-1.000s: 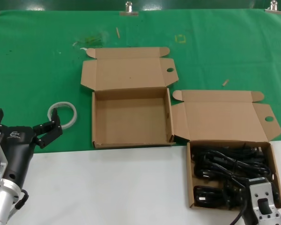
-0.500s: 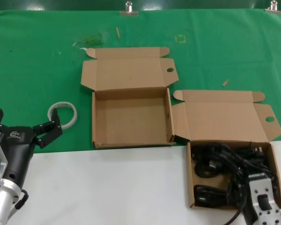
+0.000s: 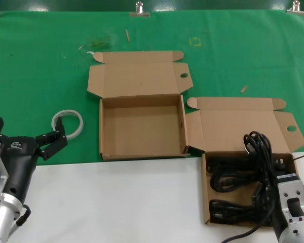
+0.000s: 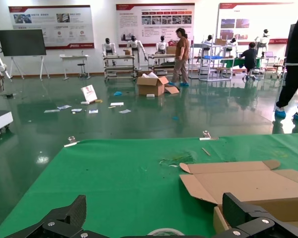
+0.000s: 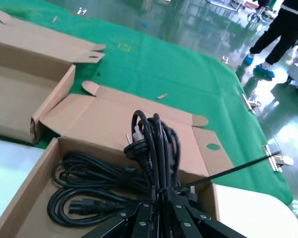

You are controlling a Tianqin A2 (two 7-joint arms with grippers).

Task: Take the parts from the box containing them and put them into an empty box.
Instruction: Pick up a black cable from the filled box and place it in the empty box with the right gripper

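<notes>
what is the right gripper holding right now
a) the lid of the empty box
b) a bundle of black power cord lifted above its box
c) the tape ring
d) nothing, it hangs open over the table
b: the right gripper is shut on a looped power cord raised above the box of cords, while the tape ring lies on the green cloth near the left gripper.

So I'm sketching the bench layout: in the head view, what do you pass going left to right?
Left pincer → tape ring → empty box → box of power cords → right pincer, shut on a lifted cord bundle above that box.
</notes>
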